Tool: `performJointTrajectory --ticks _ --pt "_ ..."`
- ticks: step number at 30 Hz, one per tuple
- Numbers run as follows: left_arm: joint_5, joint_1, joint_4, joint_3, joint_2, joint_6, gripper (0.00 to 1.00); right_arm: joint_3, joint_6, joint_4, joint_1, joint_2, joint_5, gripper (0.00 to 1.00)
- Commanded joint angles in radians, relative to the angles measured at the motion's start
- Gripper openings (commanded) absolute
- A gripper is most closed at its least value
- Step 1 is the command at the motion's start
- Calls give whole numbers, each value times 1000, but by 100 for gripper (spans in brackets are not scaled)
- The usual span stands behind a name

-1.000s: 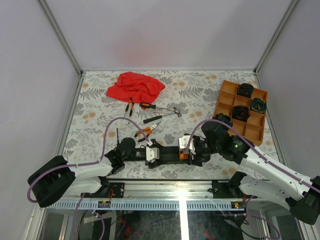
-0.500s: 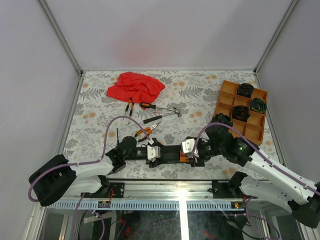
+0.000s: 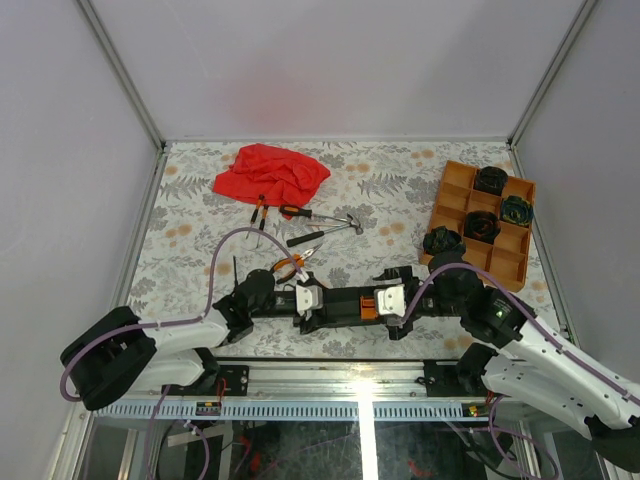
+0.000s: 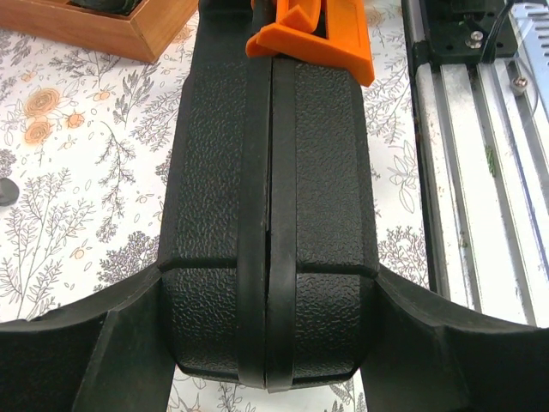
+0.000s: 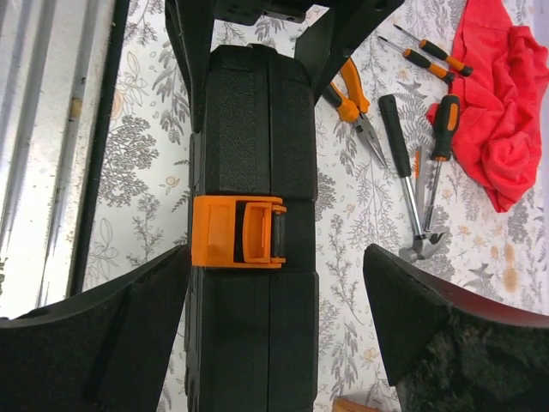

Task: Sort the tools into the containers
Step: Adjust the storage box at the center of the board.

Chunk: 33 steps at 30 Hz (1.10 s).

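The black tool case [image 3: 345, 303] stands on its edge at the near side of the table, its two halves together. My left gripper [image 4: 270, 283] is shut on its left end, both fingers pressed on the ribbed sides. My right gripper [image 5: 276, 257] is open and straddles the other end by the orange latch [image 5: 236, 232], with a gap on one side. Pliers [image 3: 293, 262], a hammer [image 3: 325, 230] and screwdrivers [image 3: 260, 212] lie loose behind the case. The orange tray [image 3: 441, 205] at the right holds several dark coiled bundles [image 3: 490, 180].
A red cloth [image 3: 272, 172] lies at the back left, touching the screwdrivers. The metal rail [image 4: 480, 172] runs along the table's near edge right beside the case. White walls close in the left, right and back sides.
My right gripper has drawn back to the right along the case and stands wider open. Its arm has swung away, uncovering the coiled bundle at the tray's near-left corner. The left gripper keeps its hold.
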State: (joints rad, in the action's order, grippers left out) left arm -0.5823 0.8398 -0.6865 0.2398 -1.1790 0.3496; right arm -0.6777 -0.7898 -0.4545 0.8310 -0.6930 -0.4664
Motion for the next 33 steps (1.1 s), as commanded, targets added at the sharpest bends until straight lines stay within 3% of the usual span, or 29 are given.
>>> performJointTrajectory --ticks 1,7,19,33 --pt "-8 -11 6 65 -32 -105 32 15 -54 78 2 5 41 88" --pt "-60 -11 28 123 -86 -234 20 69 -119 133 2 25 28 88" --pt "-88 -11 59 147 -78 -264 19 140 -193 189 2 46 124 85" --pt "-84 -10 135 160 -80 -198 18 94 -99 285 1 92 158 83"
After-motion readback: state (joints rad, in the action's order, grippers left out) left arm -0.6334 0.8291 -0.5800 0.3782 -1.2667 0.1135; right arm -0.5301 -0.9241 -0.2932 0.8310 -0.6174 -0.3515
